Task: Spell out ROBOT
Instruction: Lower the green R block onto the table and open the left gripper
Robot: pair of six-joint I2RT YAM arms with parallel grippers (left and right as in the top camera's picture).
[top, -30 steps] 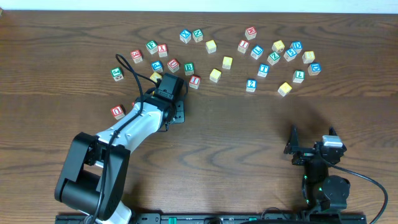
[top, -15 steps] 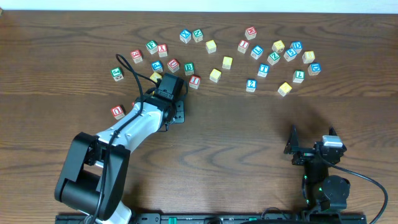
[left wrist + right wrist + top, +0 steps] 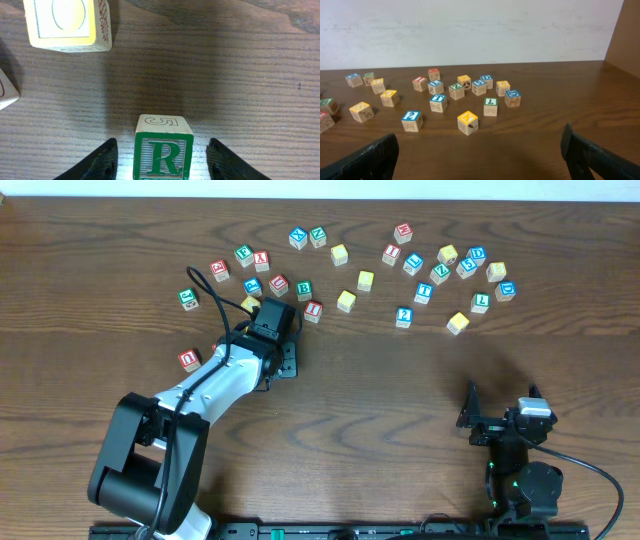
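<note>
My left gripper (image 3: 162,162) is open, low over the table, one finger on each side of the green-lettered R cube (image 3: 162,150), with a gap on both sides. In the overhead view the left gripper (image 3: 270,322) covers the R cube. A yellow-topped cube (image 3: 67,22) lies just ahead and to its left, also seen from overhead (image 3: 250,303). The green-lettered B cube (image 3: 304,290), another yellow-topped cube (image 3: 346,301) and the blue-lettered T cube (image 3: 424,293) lie in the scatter at the back. My right gripper (image 3: 502,408) is open and empty near the front right.
Several other letter cubes, red, blue, green and yellow, are scattered across the back of the table (image 3: 560,380). A red-lettered cube (image 3: 190,359) lies left of the left arm. In the right wrist view a yellow-topped cube (image 3: 468,122) is nearest my right gripper (image 3: 480,160).
</note>
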